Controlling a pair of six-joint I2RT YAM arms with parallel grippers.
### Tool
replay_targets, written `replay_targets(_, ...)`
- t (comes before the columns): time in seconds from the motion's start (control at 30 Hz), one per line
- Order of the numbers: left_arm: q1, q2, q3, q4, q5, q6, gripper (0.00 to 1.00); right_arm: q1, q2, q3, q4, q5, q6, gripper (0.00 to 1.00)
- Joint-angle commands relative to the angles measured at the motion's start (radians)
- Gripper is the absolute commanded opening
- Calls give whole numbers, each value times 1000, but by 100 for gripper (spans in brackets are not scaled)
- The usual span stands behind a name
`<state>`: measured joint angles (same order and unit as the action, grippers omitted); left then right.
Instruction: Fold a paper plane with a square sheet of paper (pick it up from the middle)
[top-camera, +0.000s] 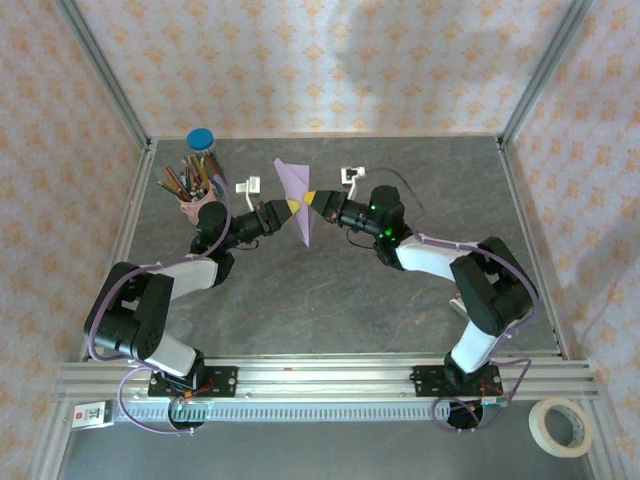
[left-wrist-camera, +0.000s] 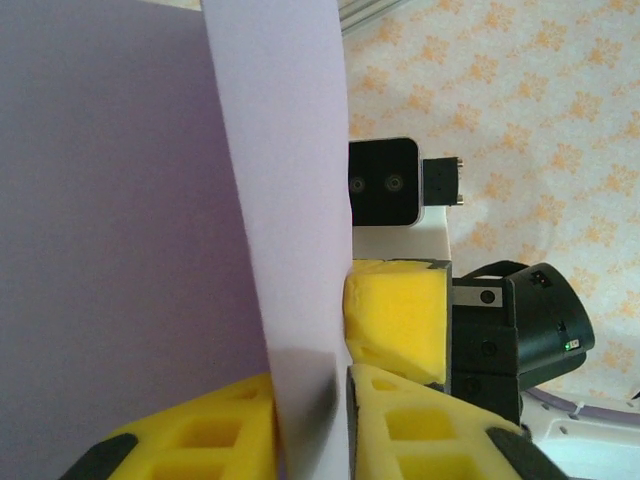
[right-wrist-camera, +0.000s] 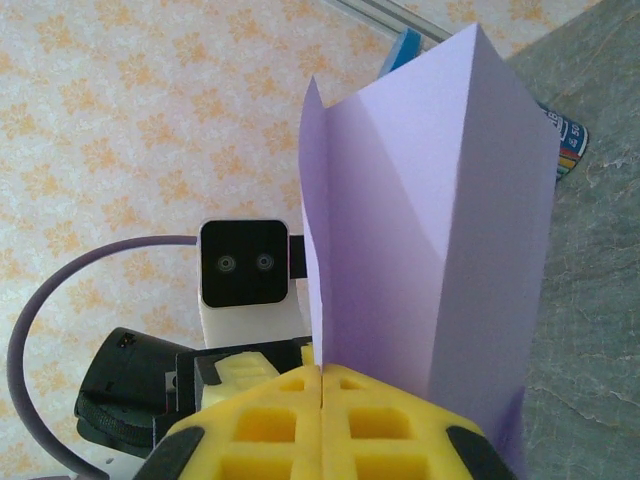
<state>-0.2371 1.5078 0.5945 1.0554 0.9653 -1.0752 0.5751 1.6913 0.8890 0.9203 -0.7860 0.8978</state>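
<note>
Paper betw. L pincer, R pincer; cup far-left.

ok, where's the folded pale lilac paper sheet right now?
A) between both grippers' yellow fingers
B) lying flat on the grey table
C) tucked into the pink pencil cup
A: the folded pale lilac paper sheet stands upright between the left gripper and the right gripper. The wrist views show the right gripper's yellow fingers closed on the paper and the left gripper's closing around it.

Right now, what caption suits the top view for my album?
Left end effector closes around one folded lilac paper while right end effector pinches it.
</note>
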Motion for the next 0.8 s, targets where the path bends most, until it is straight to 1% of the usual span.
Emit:
replay_targets(0.0,-9,-37,26,-11,7,56,18,-3,-58,-10,-5,7,-27,12)
replay_targets(0.1,-8,-50,30,-62,-7,93,13,-8,-95,-11,-81,50,-66,28)
replay_targets(0.23,-8,-70,44,-146,-23,154,11,-29,-150,-38,-143,121,-102,48)
replay_targets(0.3,-7,-79,61,-212,-33,198,11,-41,-177,-55,-175,167,-126,54)
replay_targets(0.37,-7,-94,84,-307,-55,265,10,-55,-205,-70,-219,217,-155,57)
replay_targets(0.47,-11,-118,150,-543,-133,423,10,-66,-249,-75,-328,329,-216,59)
replay_targets(0.53,-24,-127,214,-750,-232,559,10,-67,-280,-77,-403,414,-255,59)
replay_targets(0.6,-55,-124,297,-948,-383,690,10,-67,-306,-83,-461,494,-283,59)
replay_targets(0.63,-71,-118,333,-1022,-454,738,10,-69,-317,-85,-480,526,-293,59)
replay_targets(0.7,-114,-95,406,-1151,-632,813,10,-70,-339,-96,-515,594,-305,59)
replay_targets(0.77,-151,-67,462,-1240,-775,865,11,-75,-361,-109,-538,644,-309,60)
